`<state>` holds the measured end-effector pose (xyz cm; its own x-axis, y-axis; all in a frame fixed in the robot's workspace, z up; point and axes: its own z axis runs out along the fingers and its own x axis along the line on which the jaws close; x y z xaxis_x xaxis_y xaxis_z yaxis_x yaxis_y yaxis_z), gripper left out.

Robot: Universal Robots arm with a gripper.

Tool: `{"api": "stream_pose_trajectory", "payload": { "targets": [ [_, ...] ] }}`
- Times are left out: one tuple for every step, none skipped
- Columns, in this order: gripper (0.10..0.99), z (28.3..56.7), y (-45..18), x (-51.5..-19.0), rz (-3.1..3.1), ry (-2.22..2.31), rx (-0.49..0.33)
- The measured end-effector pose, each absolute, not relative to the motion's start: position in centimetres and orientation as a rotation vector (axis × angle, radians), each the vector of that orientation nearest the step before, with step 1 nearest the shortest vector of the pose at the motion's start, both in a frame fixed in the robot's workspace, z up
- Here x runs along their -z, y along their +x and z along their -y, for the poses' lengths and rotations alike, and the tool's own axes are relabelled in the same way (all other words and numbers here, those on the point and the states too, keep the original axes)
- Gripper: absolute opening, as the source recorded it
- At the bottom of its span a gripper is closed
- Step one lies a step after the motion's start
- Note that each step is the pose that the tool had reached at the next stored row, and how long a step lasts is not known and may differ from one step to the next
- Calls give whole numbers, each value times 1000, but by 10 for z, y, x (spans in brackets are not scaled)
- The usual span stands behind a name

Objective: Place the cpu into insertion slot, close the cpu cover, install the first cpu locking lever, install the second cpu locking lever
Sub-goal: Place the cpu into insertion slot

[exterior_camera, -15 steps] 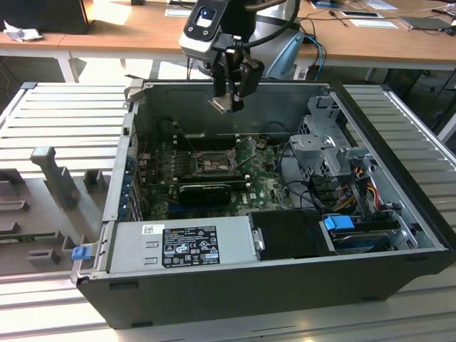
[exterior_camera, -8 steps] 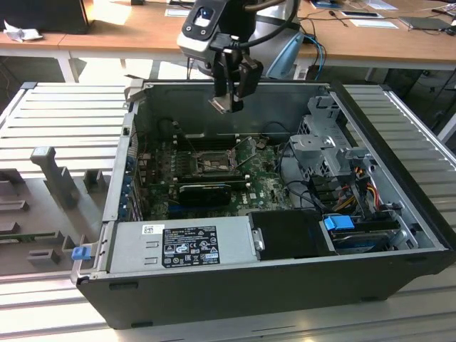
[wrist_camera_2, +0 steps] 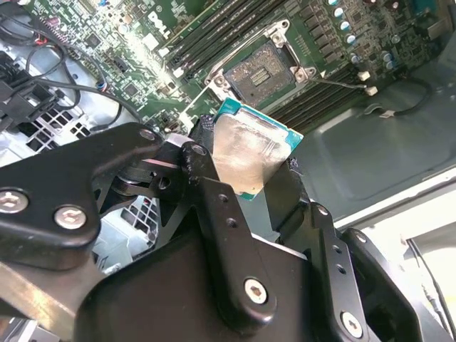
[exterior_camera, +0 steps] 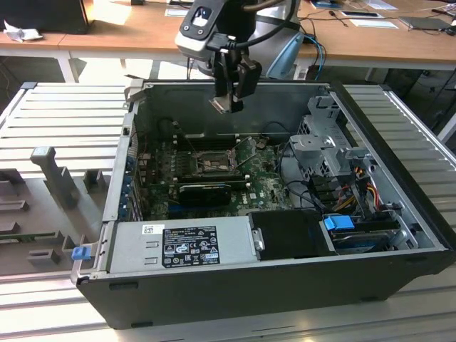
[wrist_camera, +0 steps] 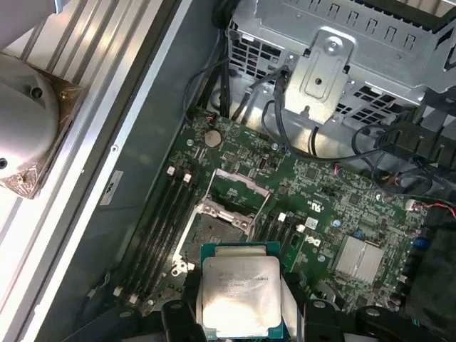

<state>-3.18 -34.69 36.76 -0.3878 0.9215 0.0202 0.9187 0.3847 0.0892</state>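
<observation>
Gripper [exterior_camera: 229, 100] closed on cpu [wrist_camera_2: 249, 153] edges, upper centre of the exterior view, well above the motherboard [exterior_camera: 265, 182]; it hangs over the exposed slot [exterior_camera: 211, 162], seemingly to line up for seating.

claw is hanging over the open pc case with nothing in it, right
Not quite. The claw is not empty: it is shut on the cpu, the silver-topped chip seen between its fingers in both wrist views. The rest is right: in the exterior view it hangs over the open pc case.
</observation>
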Motion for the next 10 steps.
{"api": "stream_pose_trajectory", "payload": {
  "targets": [
    [529, 347, -32, -368, -2583, 1726, -133],
    [529, 347, -32, -367, -2575, 1737, -133],
    [529, 347, -32, -367, -2567, 1748, -132],
    [529, 347, -32, -367, -2560, 1756, -132],
    [529, 347, -32, -367, -2552, 1768, -132],
    [529, 347, -32, -367, -2543, 1780, -132],
    [529, 347, -32, -367, -2526, 1803, -131],
    [529, 347, -32, -367, -2507, 1828, -131],
    [529, 347, -32, -367, -2482, 1860, -130],
    [529, 347, -32, -366, -2454, 1895, -129]
  ]
}}
